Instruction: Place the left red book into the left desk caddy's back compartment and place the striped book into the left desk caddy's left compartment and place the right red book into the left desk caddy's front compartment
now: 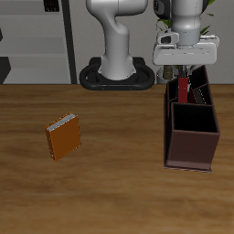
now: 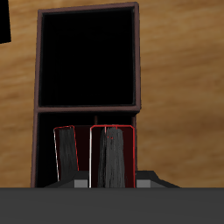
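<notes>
The tool (image 1: 186, 78) pinches a red book (image 2: 111, 156) (upright) inside the left desk caddy (image 1: 192, 151).

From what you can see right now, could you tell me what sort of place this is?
Probably a simulated study or office: a wooden table holding a desk caddy and an orange book, shelving behind, and a gripper lowering a red book into the caddy.

We see a simulated study or office corner: a wooden table (image 1: 101, 183), grey shelving (image 1: 37, 41) behind it, a potted plant (image 1: 169, 37) also behind the table, and an orange book (image 1: 64, 137) standing on it.
</notes>
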Available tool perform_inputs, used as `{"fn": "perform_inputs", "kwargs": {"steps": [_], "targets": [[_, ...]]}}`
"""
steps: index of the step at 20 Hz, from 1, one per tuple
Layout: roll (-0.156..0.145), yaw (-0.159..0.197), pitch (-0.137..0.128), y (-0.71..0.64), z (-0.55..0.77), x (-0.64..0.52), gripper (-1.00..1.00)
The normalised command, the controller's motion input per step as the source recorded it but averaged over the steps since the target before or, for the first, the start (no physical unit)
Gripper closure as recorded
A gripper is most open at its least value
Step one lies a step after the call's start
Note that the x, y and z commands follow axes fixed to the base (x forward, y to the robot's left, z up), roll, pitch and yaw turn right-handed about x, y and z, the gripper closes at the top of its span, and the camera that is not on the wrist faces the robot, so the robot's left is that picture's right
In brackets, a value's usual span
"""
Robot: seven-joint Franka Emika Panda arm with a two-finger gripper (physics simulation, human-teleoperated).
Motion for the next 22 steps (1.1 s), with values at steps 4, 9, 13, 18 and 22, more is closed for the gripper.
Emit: {"fn": "perform_inputs", "kwargs": {"steps": [4, 9, 13, 18, 22], "targets": [[0.021, 0.013, 0.005, 0.09, -0.09, 0.02, 1.00], [-0.002, -0.013, 0.023, -0.01, -0.10, 0.06, 1.00], [-0.007, 0.006, 0.025, -0.01, -0.19, 0.05, 1.00], [0.006, 0.005, 0.014, 0.01, -0.13, 0.01, 1.00], [0.008, 0.019, 0.046, 0.04, -0.24, 0.08, 1.00]]}}
